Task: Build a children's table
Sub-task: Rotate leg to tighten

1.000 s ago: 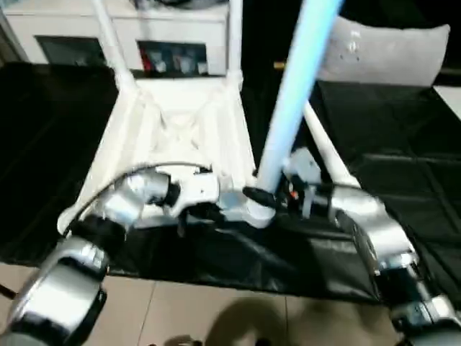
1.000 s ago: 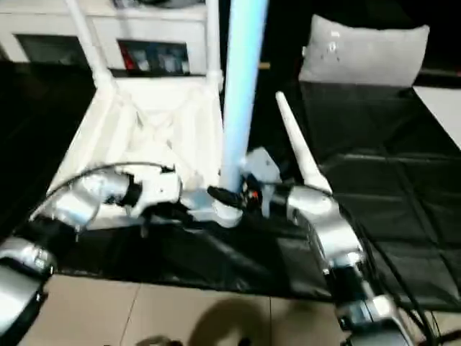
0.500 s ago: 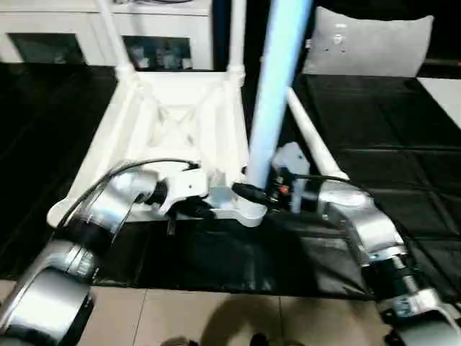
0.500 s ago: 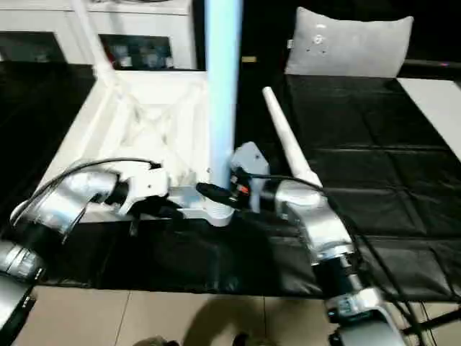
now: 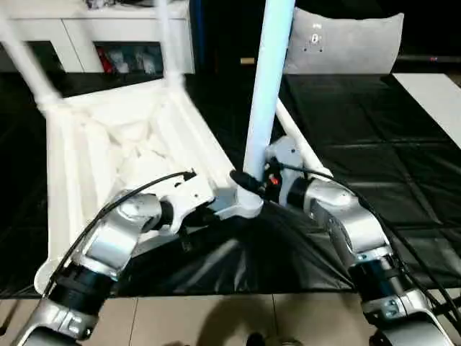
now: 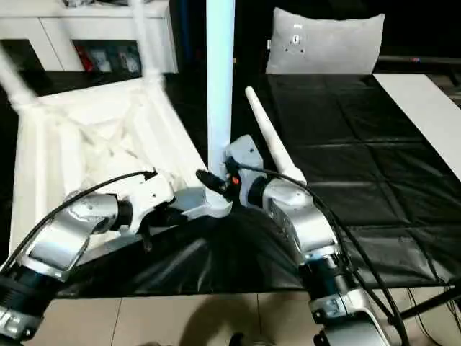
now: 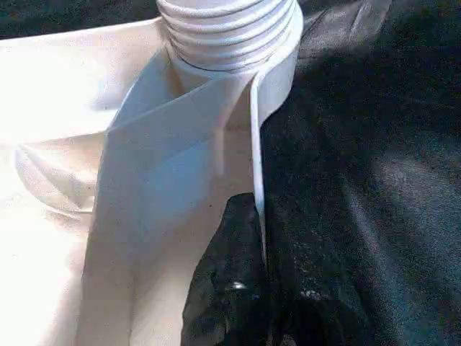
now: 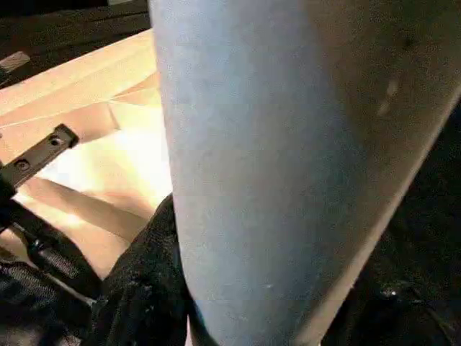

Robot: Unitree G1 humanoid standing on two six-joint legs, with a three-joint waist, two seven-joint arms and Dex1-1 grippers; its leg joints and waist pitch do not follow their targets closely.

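Observation:
The children's table top (image 5: 108,144) lies upside down on the black mat, ribbed underside up. Two legs (image 5: 167,43) stand in its far corners. A third leg (image 5: 268,94) stands upright in the near right corner socket (image 5: 245,205), and its threaded end (image 7: 227,32) sits in that socket. My right gripper (image 5: 248,186) is shut on this leg just above the socket, a black finger (image 8: 137,295) beside the tube (image 8: 288,166). My left gripper (image 5: 205,210) is shut on the top's thin rim next to that corner, with a finger (image 7: 230,295) against the rim wall. A loose leg (image 6: 266,140) lies on the mat behind my right arm.
A grey cushion (image 5: 342,40) leans at the back right. The white cabinet with glass doors (image 5: 94,43) stands at the back left. A flat white board (image 5: 432,94) lies at the right edge. The black mat (image 5: 374,144) is rucked up at the near edge, by the tiled floor (image 5: 216,317).
The table top's far end has swung to the left around the near right corner, and the mat there has bunched up. Both grips stay as they were. The view has also shifted.

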